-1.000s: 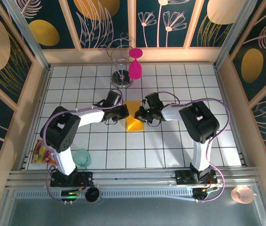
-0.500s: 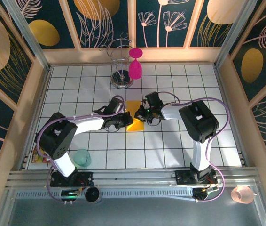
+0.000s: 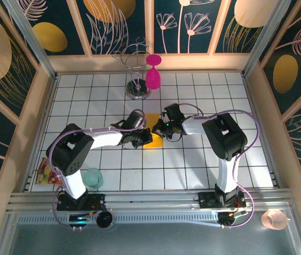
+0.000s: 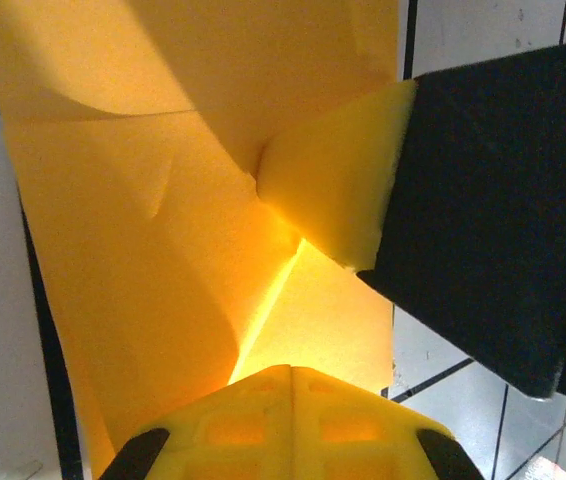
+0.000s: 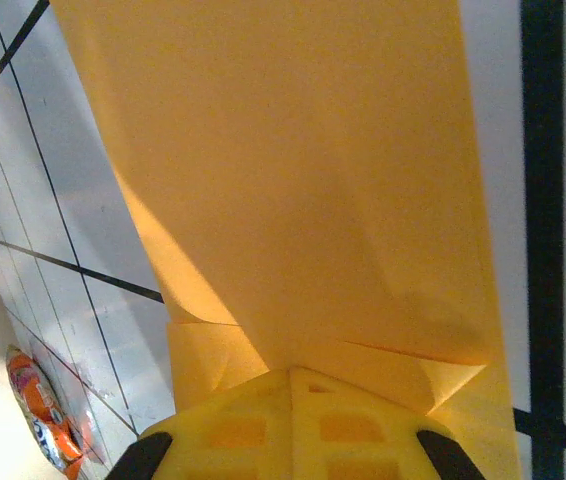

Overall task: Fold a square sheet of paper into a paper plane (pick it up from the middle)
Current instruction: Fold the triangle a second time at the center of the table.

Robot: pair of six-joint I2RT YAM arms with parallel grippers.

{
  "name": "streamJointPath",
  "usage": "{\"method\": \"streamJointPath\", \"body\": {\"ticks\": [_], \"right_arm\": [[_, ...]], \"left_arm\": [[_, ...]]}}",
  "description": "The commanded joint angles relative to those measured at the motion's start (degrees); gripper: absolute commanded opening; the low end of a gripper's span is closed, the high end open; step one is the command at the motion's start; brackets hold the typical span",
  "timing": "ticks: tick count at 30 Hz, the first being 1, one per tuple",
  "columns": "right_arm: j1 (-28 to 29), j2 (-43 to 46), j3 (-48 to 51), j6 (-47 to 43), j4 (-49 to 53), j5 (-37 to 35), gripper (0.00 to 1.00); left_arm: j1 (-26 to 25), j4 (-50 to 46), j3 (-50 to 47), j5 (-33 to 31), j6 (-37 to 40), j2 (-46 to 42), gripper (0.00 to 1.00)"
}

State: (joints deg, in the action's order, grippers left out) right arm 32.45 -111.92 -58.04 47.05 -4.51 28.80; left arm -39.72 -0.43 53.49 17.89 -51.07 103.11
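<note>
The square sheet of paper (image 3: 153, 122) is orange-yellow and partly folded, lying on the white grid tiles mid-table between my two grippers. My left gripper (image 3: 144, 137) is shut, its tips down on the sheet's left side. My right gripper (image 3: 158, 128) is shut too, with its tips on the right side. In the left wrist view the creased paper (image 4: 143, 250) spreads ahead of my closed left gripper (image 4: 291, 372), and the right gripper's yellow fingertip (image 4: 333, 190) presses where creases meet. In the right wrist view folded layers of paper (image 5: 293, 180) run up to my right gripper (image 5: 291, 372). Neither visibly pinches paper.
A magenta goblet (image 3: 153, 77) hangs on a wire stand (image 3: 137, 87) at the back. A snack packet (image 3: 47, 172) and a teal cup (image 3: 93, 177) lie near the front left. Wooden walls enclose the table.
My left gripper has slid right and toward the front, from the sheet's left edge onto the paper. The right gripper has stayed in place.
</note>
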Motion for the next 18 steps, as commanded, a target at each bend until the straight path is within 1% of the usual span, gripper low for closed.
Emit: {"method": "streamJointPath", "body": {"ticks": [1, 18], "right_arm": [[-0.47, -5.51, 2.21, 0.40, 8.51, -6.91, 0.00], [-0.63, -5.79, 2.29, 0.03, 8.99, -7.09, 0.00]], "left_arm": [[-0.29, -3.80, 1.88, -2.03, 1.64, 1.21, 0.02], [-0.32, -8.88, 1.88, -5.24, 4.01, 2.21, 0.00]]}}
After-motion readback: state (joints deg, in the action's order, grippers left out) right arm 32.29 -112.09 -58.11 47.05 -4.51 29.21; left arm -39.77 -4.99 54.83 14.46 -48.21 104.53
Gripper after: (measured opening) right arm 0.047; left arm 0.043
